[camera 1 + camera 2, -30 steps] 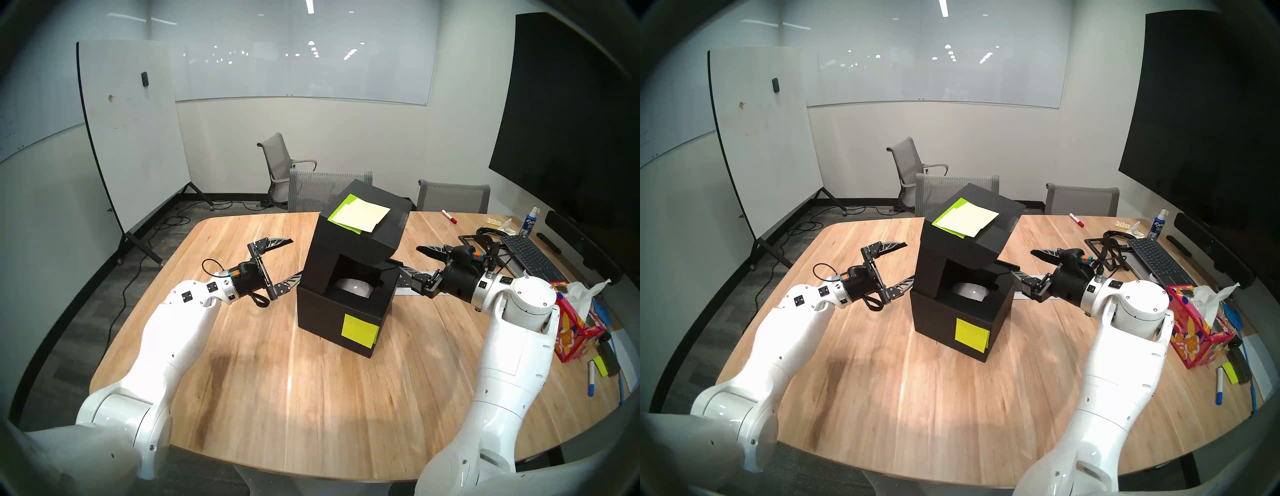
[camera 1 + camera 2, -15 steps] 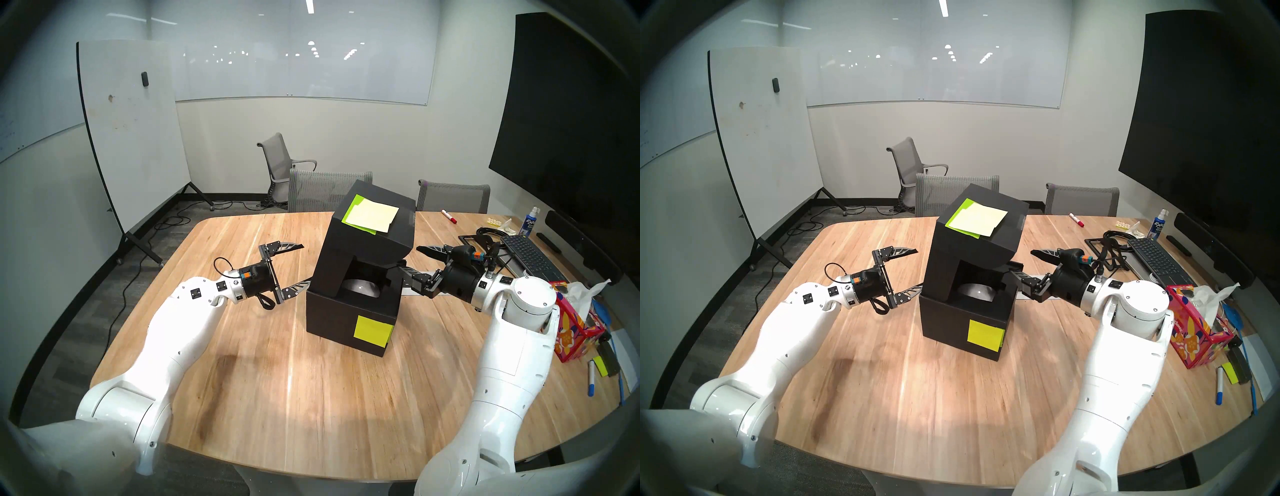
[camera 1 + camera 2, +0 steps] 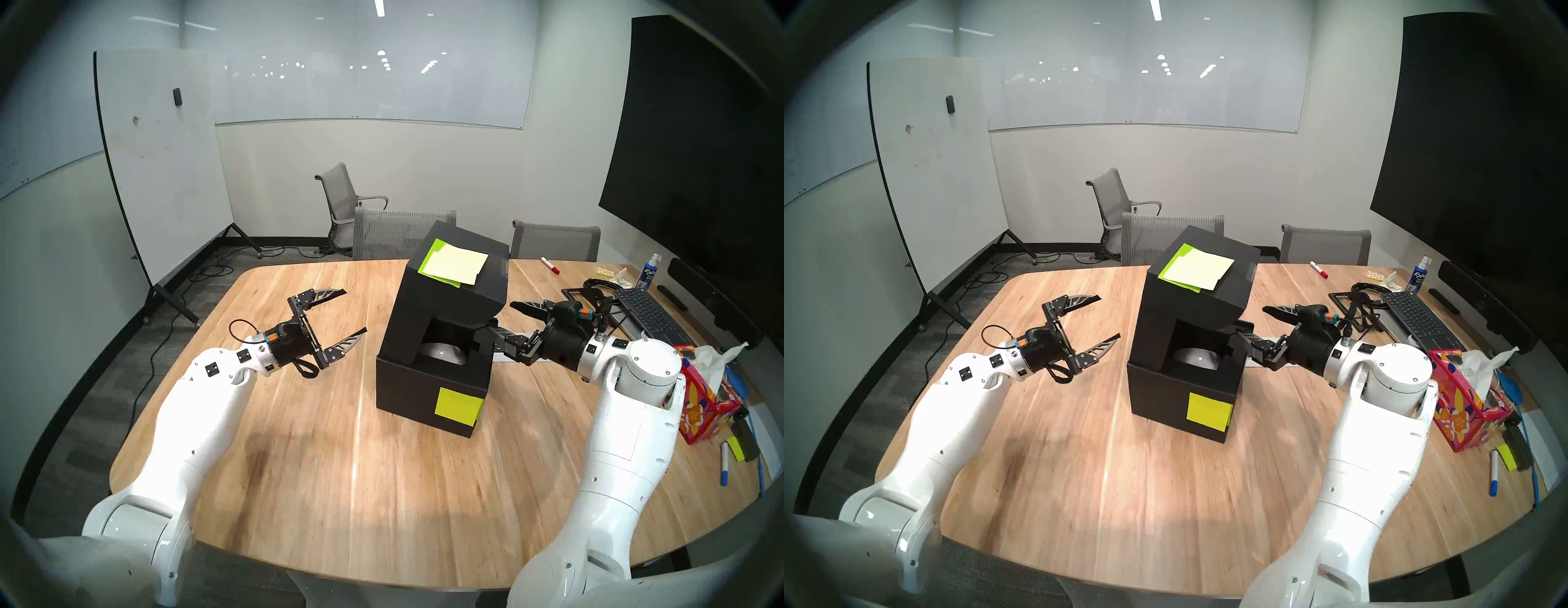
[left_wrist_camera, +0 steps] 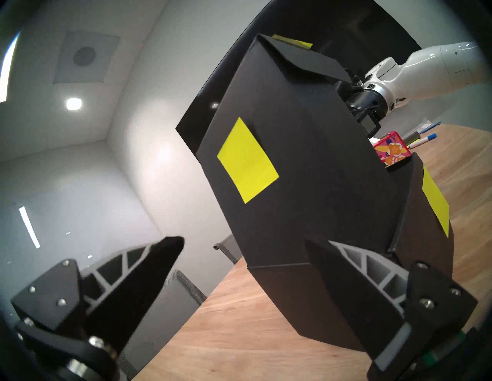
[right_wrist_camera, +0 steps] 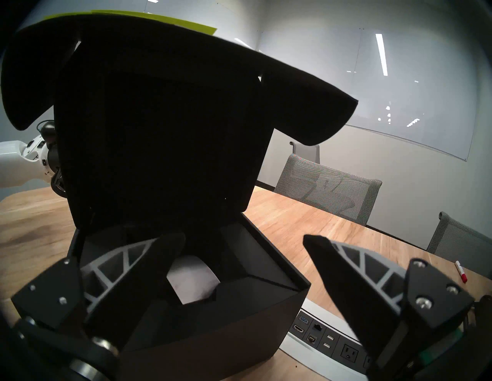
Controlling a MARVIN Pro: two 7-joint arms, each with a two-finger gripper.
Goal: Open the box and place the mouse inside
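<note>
The black box (image 3: 428, 395) with yellow sticky notes stands mid-table, its flap lid (image 3: 454, 293) raised and tilted back. The white mouse (image 3: 441, 352) lies in the well inside; it also shows in the right wrist view (image 5: 191, 279). My left gripper (image 3: 354, 311) is open and empty, left of the box and apart from it; in the left wrist view (image 4: 242, 243) the box (image 4: 306, 173) fills the frame ahead. My right gripper (image 3: 500, 316) is open at the box's right side, one finger over the rim under the lid, the other outside.
The wooden table (image 3: 339, 467) has clutter at its right edge: a red floral tissue box (image 3: 704, 407), keyboard (image 3: 649, 314), spray bottle (image 3: 649, 271) and markers. A power outlet strip (image 5: 332, 343) sits in the table beside the box. Mesh chairs (image 3: 403, 233) stand behind.
The left gripper pushed the box a little to the right, then drew back left and off it. The right arm has not moved.
</note>
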